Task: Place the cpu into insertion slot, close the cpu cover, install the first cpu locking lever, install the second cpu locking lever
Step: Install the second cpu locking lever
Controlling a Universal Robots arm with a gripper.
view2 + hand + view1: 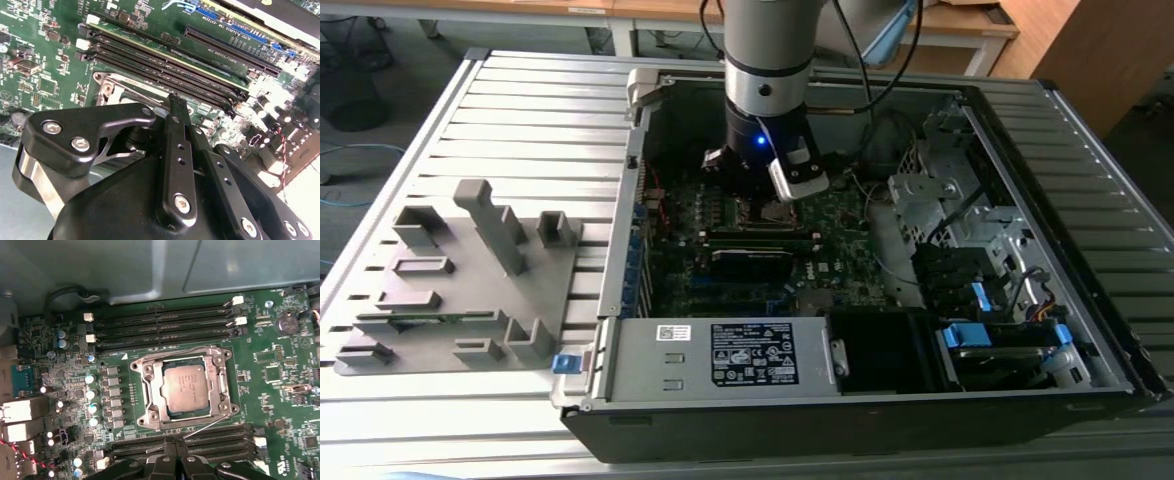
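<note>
In the first wrist view the cpu (186,388) lies flat in the insertion slot (226,385), its dull silver top showing through the window of the cpu cover (150,390), which is folded down over it. One wire locking lever (175,353) runs along the socket's far side. The other lever (210,424) slants off the socket's corner toward my gripper (173,446), whose fingers are pressed together at its free end. I cannot tell whether they pinch the wire. In the second wrist view my gripper (178,100) hangs just beside the socket frame (112,82). The exterior view shows my gripper (758,195) low inside the case, over the socket (774,213).
Long black memory slots (165,322) flank the socket on both sides. The open computer case (634,180) has a power supply (720,355) at the front and drive bays with cables (961,260) at the exterior view's right. A grey fixture (467,280) stands on the slatted table at its left.
</note>
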